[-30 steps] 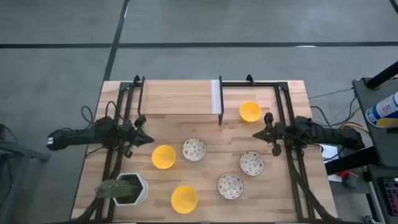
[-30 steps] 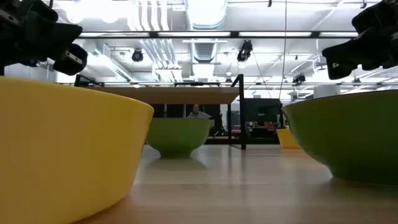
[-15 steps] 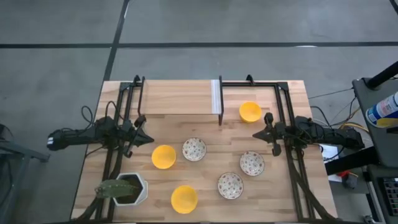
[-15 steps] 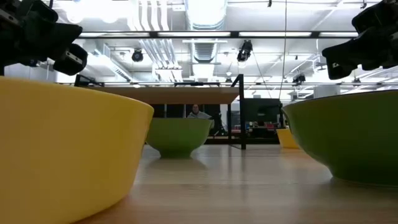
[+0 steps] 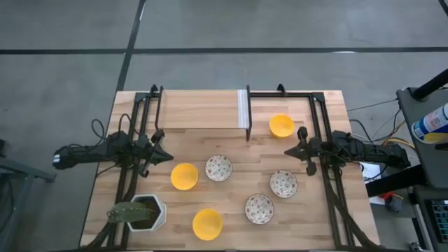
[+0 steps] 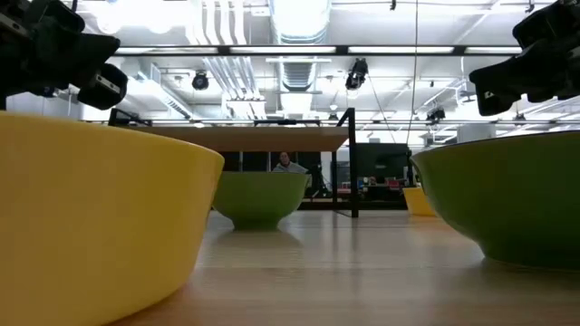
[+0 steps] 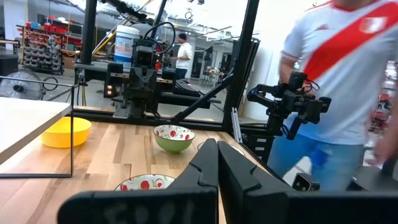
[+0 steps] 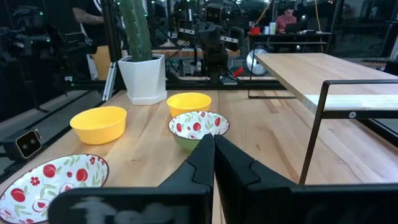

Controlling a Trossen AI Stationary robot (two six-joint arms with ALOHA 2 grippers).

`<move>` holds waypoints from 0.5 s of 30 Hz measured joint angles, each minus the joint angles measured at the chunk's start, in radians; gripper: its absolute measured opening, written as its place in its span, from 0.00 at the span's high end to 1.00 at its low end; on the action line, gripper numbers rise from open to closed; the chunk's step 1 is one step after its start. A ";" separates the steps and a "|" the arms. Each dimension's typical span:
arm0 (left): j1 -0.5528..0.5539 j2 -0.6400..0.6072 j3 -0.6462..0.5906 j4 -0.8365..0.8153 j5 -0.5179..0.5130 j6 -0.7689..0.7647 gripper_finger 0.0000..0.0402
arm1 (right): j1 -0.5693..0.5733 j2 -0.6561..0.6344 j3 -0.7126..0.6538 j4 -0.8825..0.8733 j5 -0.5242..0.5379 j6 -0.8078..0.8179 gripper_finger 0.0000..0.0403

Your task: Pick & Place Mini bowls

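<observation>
Three yellow mini bowls (image 5: pixel 282 126) (image 5: pixel 184 176) (image 5: pixel 208 223) and three white speckled mini bowls (image 5: pixel 218 168) (image 5: pixel 283 184) (image 5: pixel 259 208) stand upright on the wooden table (image 5: pixel 231 143). My left gripper (image 5: pixel 168 157) hovers above the table's left part, left of the bowls, shut and empty; its fingers (image 7: pixel 217 152) are closed together. My right gripper (image 5: pixel 288 151) hovers on the right between the far yellow bowl and a speckled bowl, shut and empty; its fingers (image 8: pixel 213 142) are closed together. In the low view the grippers show at top left (image 6: pixel 63 54) and top right (image 6: pixel 526 63).
A white hexagonal pot with a green cactus (image 5: pixel 140 212) stands at the near left corner. A raised wooden shelf (image 5: pixel 199 108) on a black frame spans the far left. A person in a white and red shirt (image 7: pixel 336 74) stands beyond the table's near side.
</observation>
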 joint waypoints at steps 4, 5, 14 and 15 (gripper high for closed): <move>0.000 0.000 0.000 0.000 0.000 0.000 1.00 | 0.000 0.000 0.000 0.000 0.000 0.000 0.98; 0.000 0.000 0.000 0.000 0.000 0.000 1.00 | 0.000 0.000 0.000 0.000 0.000 0.000 0.98; 0.000 0.000 0.000 0.000 0.000 0.000 1.00 | 0.000 0.000 0.000 0.007 0.000 -0.250 0.98; 0.000 0.000 0.000 0.000 0.000 0.000 1.00 | 0.000 0.000 0.000 0.016 -0.007 -0.211 0.98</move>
